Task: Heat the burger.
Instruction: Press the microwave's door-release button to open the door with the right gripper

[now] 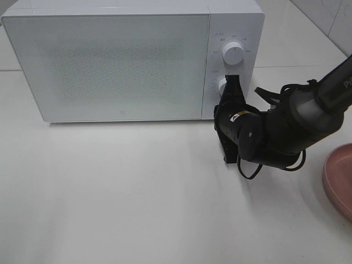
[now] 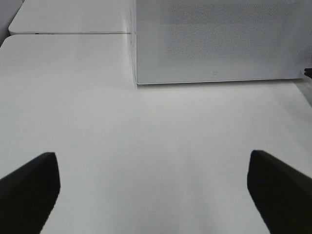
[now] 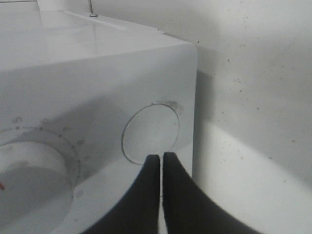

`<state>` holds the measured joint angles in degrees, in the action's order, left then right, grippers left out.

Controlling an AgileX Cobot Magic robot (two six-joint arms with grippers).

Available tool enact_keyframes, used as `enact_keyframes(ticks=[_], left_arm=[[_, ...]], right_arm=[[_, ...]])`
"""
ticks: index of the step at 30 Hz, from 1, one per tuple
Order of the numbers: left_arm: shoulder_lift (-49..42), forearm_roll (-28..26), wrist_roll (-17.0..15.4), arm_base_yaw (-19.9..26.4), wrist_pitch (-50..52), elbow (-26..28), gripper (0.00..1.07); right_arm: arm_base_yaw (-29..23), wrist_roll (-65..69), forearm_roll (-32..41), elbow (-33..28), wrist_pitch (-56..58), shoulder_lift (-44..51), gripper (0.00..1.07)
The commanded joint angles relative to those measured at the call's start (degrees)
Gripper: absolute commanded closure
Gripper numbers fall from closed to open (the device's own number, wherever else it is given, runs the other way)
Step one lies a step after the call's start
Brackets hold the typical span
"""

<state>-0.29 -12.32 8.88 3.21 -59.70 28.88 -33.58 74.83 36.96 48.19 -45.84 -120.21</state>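
White tabletop [image 1: 137, 192] w/ shut microwave [image 1: 110, 60]; pink plate [image 1: 338, 176] nearby

The right arm [image 1: 316, 107] comes in from the right edge of the high view and reaches toward the middle, its dark wrist [image 1: 247, 129] bent so that the right gripper [image 1: 231, 82] points away toward the back of the scene. Its two black fingers [image 3: 141, 195] lie pressed flat together, with only a thin seam between them, and they hold nothing. The left gripper [image 2: 152, 158] faces forward with its fingers [image 2: 29, 190] spread wide apart, one at each side of its wrist view, nothing between them.
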Motion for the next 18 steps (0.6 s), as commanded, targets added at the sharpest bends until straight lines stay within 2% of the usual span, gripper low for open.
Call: enact_keyframes(ticks=[1,18], left_arm=[[-1.1,-0.2,-0.2,-0.3,0.2,0.0,0.07],[-1.1,-0.2,-0.2,-0.3,0.2,0.0,0.07]], right_arm=[[0.3,-0.1,0.6,0.7,-0.7,-0.4,1.07],[1.0,-3.6,1.5,3.5,-3.4,-2.0,1.07]])
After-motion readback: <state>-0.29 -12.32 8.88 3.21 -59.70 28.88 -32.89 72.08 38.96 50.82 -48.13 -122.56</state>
